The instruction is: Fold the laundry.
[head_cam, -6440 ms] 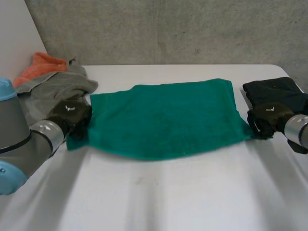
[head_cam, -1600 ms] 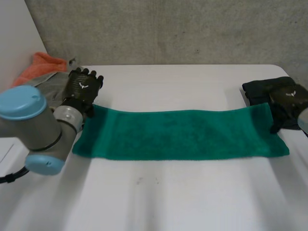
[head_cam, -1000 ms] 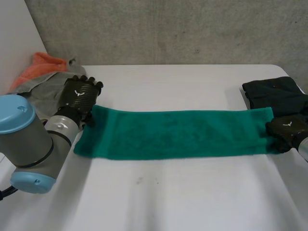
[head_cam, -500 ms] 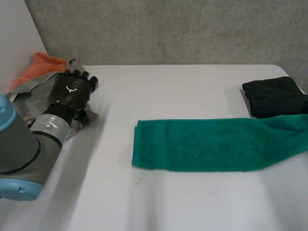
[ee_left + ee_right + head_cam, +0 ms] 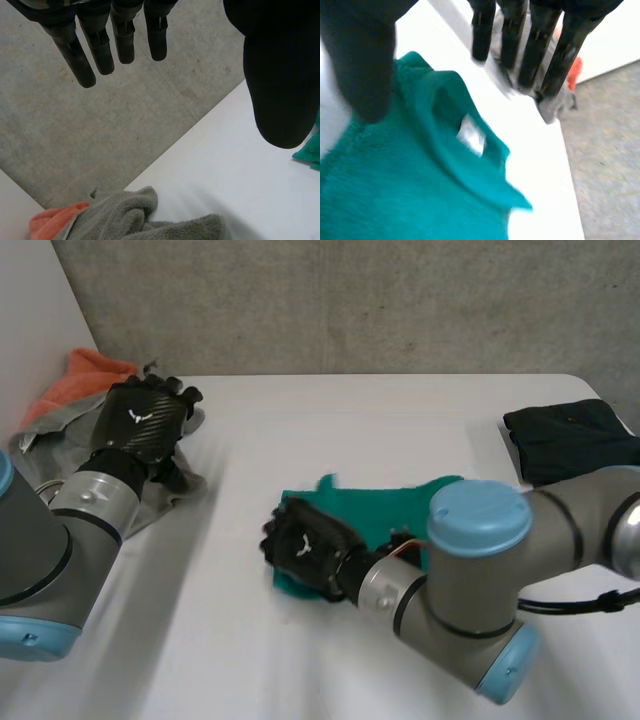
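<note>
Far left, orange cloth (image 5: 95, 370) and grey towel (image 5: 120, 410) lie in a loose heap at the far-left corner of the white table (image 5: 330, 420), both unfolded; left hand (image 5: 140, 425) hovers over the heap, fingers straight and spread, thumb apart, holding nothing; mid table, green towel (image 5: 380, 508) sits as a short bunched stack, apparently doubled over end to end but rumpled, far edge with raised corners, near-left edge loose and puckered in the right wrist view; right hand (image 5: 305, 550) at the towel's near-left corner, fingers straight and wide beyond the edge, thumb low over the cloth, no pinch visible; right arm (image 5: 470, 570) crosses the near side of the towel and hides its right part; far right, dark folded garment (image 5: 575, 440) looks done and set aside; judgement: one item finished, green towel partway, needs squaring and flattening and maybe another fold, grey and orange not begun; in the way: the right arm over the towel; the heap sits well apart.
</note>
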